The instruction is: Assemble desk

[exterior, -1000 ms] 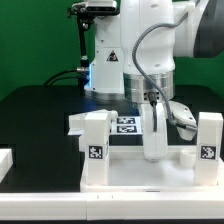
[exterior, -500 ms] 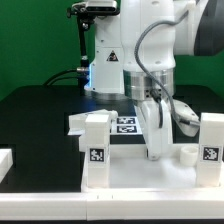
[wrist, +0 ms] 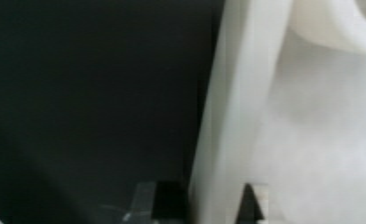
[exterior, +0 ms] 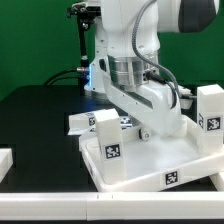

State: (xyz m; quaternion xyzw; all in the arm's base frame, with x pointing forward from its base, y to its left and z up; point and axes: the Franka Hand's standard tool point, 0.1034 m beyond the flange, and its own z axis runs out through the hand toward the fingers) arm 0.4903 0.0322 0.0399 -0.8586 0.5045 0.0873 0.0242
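desk panel (exterior: 152,163) smooth white plastic; table (exterior: 40,120) matt black

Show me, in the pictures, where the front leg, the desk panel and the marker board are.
front leg (exterior: 108,132): exterior view, on its face above the tag.
desk panel (exterior: 150,162): exterior view, on its bare flat surface.
marker board (exterior: 78,123): exterior view, on its bare end beside the leg.

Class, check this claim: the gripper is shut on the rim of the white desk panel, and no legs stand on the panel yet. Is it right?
Wrong about the legs. The exterior view shows two already upright on the desk panel: the near leg toward that view's left, the far leg at its right. The gripper is indeed shut on the rim.
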